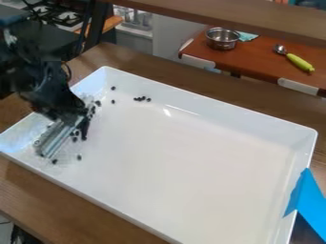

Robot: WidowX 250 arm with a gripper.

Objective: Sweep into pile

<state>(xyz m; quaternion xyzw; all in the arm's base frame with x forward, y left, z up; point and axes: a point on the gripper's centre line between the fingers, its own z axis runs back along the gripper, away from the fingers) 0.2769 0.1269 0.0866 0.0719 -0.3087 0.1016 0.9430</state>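
Dark bits [79, 157] dotted across the tray's left end here, a cluster tight beside the jaws, more just below them, a short row and two singles up near the far wall! The gripper [75, 119] hangs right over that end, a silver metal bar [56, 138] slanting down-left from beneath it; how wide the jaws stand, or whether they grip it, I can't tell. White tray [185, 171] on the wooden table [83, 209], blue tape [307, 200] at its right corner.

Bright, diffuse light falls across the white tray [185, 167]; a small glare streak marks its far side, a pale sheen its left corner.
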